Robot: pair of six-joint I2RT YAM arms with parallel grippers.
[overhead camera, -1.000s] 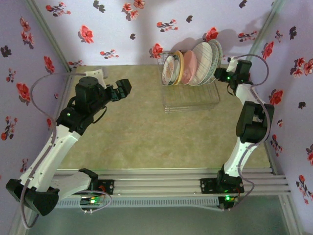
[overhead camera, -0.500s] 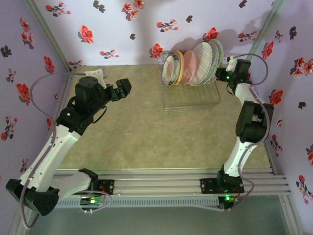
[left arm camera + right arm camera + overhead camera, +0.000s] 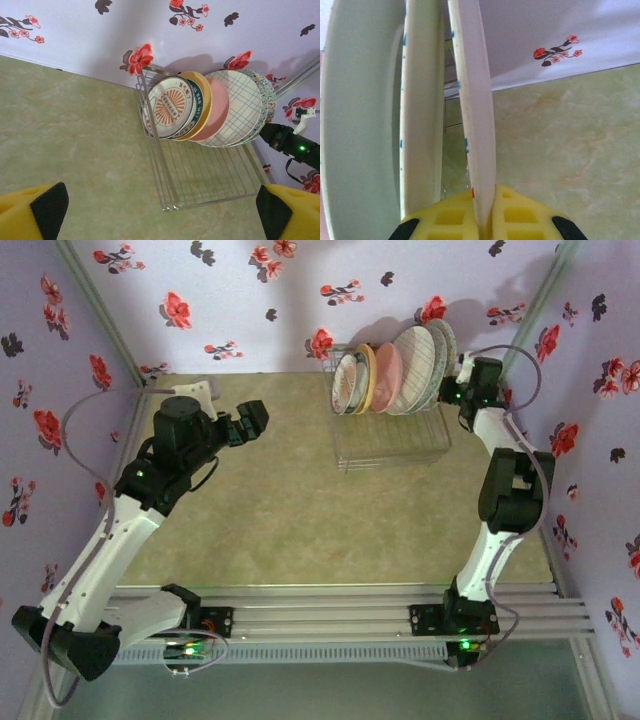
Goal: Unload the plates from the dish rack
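Several plates (image 3: pixel 395 370) stand on edge in the wire dish rack (image 3: pixel 392 448) at the back right of the table. My right gripper (image 3: pixel 455 383) sits at the rack's right end, its yellow pads shut on the rim of the rightmost pale plate (image 3: pixel 476 100). In the right wrist view my right gripper (image 3: pixel 483 212) pinches that rim, and another plate (image 3: pixel 422 110) stands just left of it. My left gripper (image 3: pixel 256 420) hangs open over the table left of the rack. In the left wrist view the left gripper (image 3: pixel 160 210) faces the plates (image 3: pixel 200 107) and dish rack (image 3: pixel 202 175).
Flowered walls close the table on the back, left and right. The rack's front slots (image 3: pixel 385 455) hold nothing. The bare green tabletop (image 3: pixel 290 510) stretches between the two arms.
My right gripper has closed onto the rim of the rightmost plate and shifted slightly left toward the rack. The left arm has not moved.
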